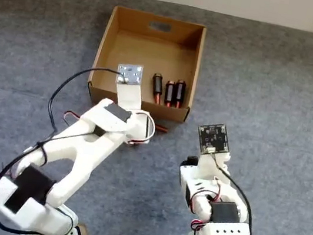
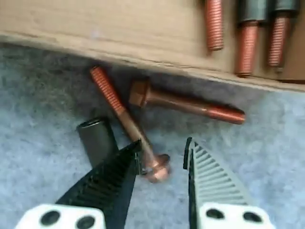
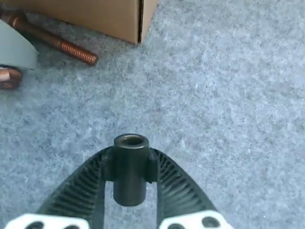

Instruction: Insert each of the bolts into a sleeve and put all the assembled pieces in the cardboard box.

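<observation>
Two robot arms share a grey carpeted desk (image 1: 301, 105), where an open cardboard box (image 1: 149, 48) sits at the far side. Three assembled pieces (image 1: 169, 91) lie side by side on the box floor near the front wall, their copper threads pointing toward the arms. The left arm (image 1: 78, 159) stretches up to that front wall, while the right arm (image 1: 213, 210) stands back on open carpet, well apart from the box. The left hand (image 2: 162, 148) is spread, its fingers straddling the flanged head of a loose bolt (image 2: 125, 114) that lies just outside the box, evidently lined up for a pickup. A second bolt (image 2: 186, 102) lies crosswise beside it, its head touching or nearly touching the first bolt's shank. A spare black sleeve (image 2: 97, 138) rests just beside the first bolt. The right hand (image 3: 129, 155) pinches another sleeve (image 3: 129, 183) around its middle with the open bore facing away from the wrist, a hold that appears meant to present the hole to a bolt. By the look of it, two pairs remain to be joined and boxed.
</observation>
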`<act>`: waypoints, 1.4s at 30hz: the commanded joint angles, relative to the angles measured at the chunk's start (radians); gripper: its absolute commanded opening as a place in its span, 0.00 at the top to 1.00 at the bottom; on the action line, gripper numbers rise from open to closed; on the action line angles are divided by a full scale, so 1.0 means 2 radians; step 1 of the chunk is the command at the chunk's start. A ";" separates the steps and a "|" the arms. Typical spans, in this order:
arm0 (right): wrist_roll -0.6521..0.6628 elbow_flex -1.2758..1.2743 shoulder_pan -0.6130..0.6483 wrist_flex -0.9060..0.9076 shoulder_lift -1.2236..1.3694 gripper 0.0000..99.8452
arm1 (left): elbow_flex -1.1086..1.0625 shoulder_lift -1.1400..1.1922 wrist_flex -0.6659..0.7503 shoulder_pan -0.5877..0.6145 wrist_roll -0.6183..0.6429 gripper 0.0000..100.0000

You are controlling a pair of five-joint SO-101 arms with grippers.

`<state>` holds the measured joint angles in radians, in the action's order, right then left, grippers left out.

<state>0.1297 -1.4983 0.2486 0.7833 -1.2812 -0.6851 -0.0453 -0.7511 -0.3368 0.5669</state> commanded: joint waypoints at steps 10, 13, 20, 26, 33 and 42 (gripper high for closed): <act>-0.004 0.005 0.005 -0.011 -0.008 0.99 | 0.017 0.023 -0.006 -0.003 0.003 0.83; -0.003 0.005 0.005 -0.011 -0.008 0.99 | 0.017 0.023 -0.035 -0.001 0.003 0.83; -0.004 0.005 0.005 -0.011 -0.008 0.99 | 0.021 0.019 -0.070 -0.003 0.004 0.83; -0.004 0.004 0.005 -0.011 -0.008 0.99 | 0.020 0.024 -0.045 0.000 0.004 0.83; -0.004 0.003 0.005 -0.011 -0.008 0.99 | 0.019 0.023 0.005 0.000 0.005 0.83; -0.004 0.003 0.005 -0.011 -0.008 0.99 | 0.017 0.024 0.008 0.017 0.048 0.83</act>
<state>0.1297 -1.4998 0.2486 0.7818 -1.2827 -0.6636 0.0069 -0.7541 -0.3307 0.6299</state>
